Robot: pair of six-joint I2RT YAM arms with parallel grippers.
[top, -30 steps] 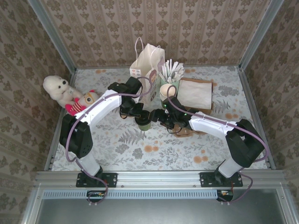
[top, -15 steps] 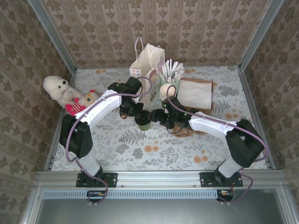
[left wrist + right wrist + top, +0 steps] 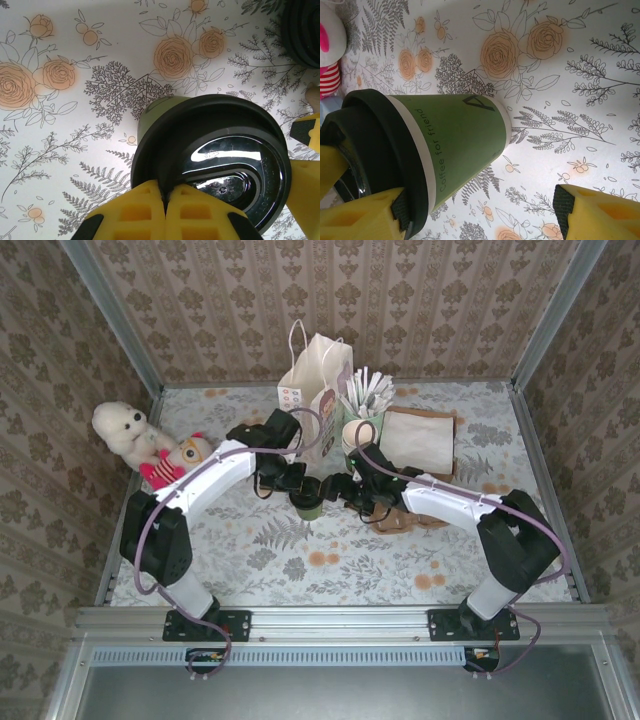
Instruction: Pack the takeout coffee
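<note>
Two-handed fuss over the takeout coffee (image 3: 308, 506), standing just in front of the paper bag (image 3: 320, 375)

Guessing a steady-then-grab setup here. Seeing the left gripper (image 3: 165, 200) with both yellow fingers pressed together right at the near rim of the black lid (image 3: 215, 160), probably to keep the cup from skating across the table (image 3: 250, 550) on the near side of the bag. Can't tell whether any of that rim is actually nipped between them. Spotting the right gripper (image 3: 477, 202) spread wide around the green wall, one pad against the lid edge and the other clear of the cup, so not clamped yet. Pose-wise, looking at both arms reaching forward and bent inward, meeting nose to nose just short of the bag, one from the bag's left and one from its right, wrists dipped low. Probably calls for a proper squeeze, then a lift over the bag's mouth.
</note>
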